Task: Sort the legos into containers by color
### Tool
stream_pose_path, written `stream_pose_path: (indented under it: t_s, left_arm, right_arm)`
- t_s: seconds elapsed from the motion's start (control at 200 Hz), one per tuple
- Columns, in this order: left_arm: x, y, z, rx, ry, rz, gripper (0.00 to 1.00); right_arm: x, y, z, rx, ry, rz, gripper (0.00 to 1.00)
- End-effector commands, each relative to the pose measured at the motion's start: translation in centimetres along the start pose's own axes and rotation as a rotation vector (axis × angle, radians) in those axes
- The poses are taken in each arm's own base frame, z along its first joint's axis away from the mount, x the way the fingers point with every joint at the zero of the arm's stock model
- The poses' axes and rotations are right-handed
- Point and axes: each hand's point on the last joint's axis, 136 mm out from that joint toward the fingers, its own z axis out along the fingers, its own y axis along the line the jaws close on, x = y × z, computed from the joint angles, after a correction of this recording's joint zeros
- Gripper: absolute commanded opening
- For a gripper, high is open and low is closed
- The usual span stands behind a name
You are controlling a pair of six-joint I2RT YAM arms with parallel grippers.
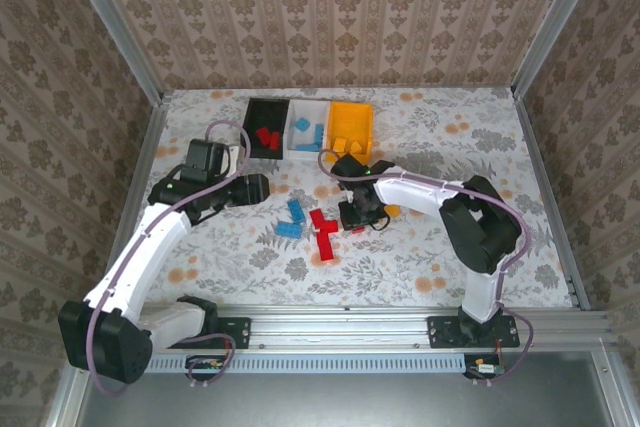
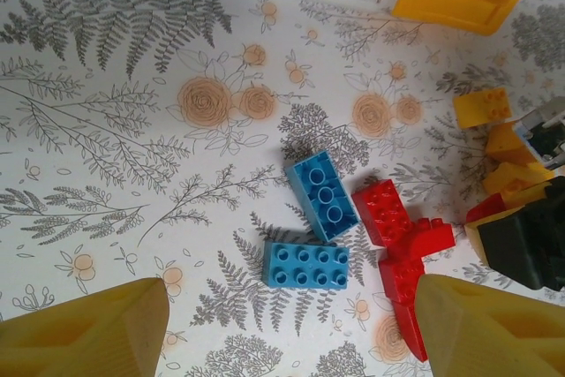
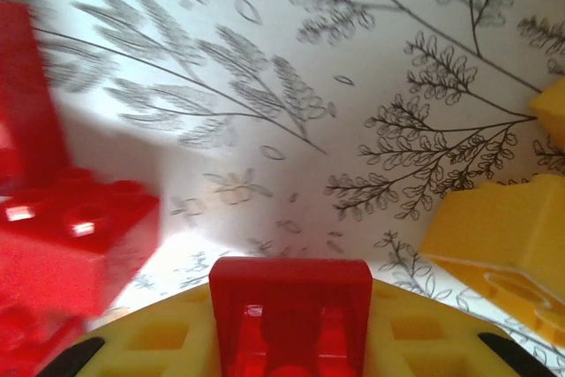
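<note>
Mid-frame in the overhead view, the right gripper (image 1: 357, 215) holds a red brick (image 3: 290, 297) in its jaws (left gripper (image 2: 291, 337): jaws wide apart).

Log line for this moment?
left gripper: open, near blue bricks | right gripper: shut on red brick | loose red bricks on table

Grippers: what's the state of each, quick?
Left gripper: open, holding nothing.
Right gripper: shut on a small red plastic brick.
</note>
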Motion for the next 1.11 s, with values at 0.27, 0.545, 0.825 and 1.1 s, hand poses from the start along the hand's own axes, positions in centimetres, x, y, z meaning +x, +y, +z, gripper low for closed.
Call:
stream_pose_path:
  t_s: [0.27, 0.545, 0.825, 1.1]
  left_arm:
    - [-0.4, -0.8, -4.9, 0.105, -0.157, -0.102, 0.75]
    - [1.6, 0.3, -4.7, 0.079, -0.133, -0.131, 0.76]
    - [3.1, 1.9, -4.3, 0.037, -0.117, -0.166, 0.76]
    - [3.5, 2.4, -4.3, 0.028, -0.108, -0.168, 0.77]
  right_arm:
    - [-14.9, 12.0, -13.1, -0.707, -0.249, 0.122, 0.32]
    - [-24.6, 15.2, -12.8, -0.781, -0.372, 0.131, 0.32]
    - [-31.3, 14.8, -8.5, -0.809, -0.492, 0.220, 0.32]
    - [-34.1, 12.9, -4.9, -0.678, -0.657, 0.226, 0.35]
